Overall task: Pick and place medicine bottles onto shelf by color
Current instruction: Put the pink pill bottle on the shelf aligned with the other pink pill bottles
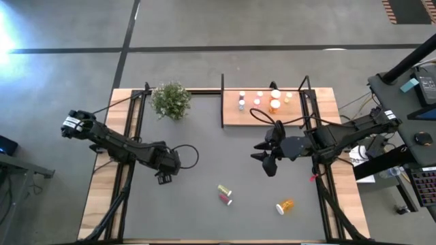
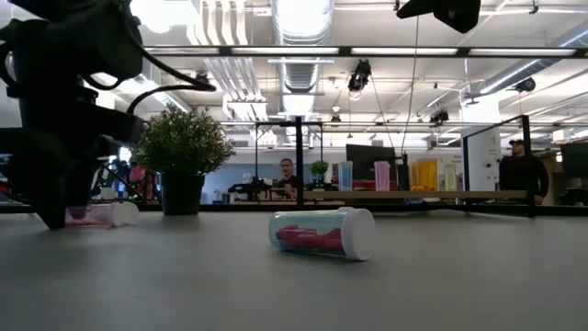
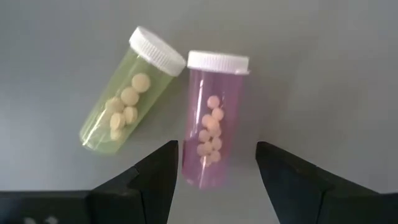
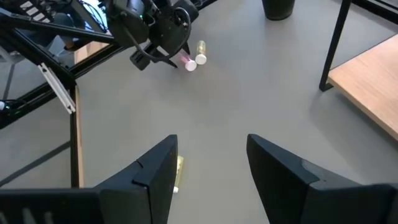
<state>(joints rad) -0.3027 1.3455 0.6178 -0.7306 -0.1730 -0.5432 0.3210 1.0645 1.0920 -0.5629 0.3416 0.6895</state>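
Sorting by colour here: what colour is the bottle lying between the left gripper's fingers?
Pink bottle, white cap; clearest in the left wrist view.

The table top (image 1: 218,163) is dark grey with pale wooden strips along its sides, and the shelf (image 1: 231,117) is the same light wood with thin black posts, while both arms and their fingers are black. Of the two bottles lying side by side, one is yellow-green (image 3: 122,99) and the other pink (image 3: 211,124), each see-through with a white ribbed cap and cream-coloured round pills inside; a third bottle (image 1: 285,205) apart from them is orange with a white cap. The plant (image 1: 170,100) is a bushy green in a black pot.
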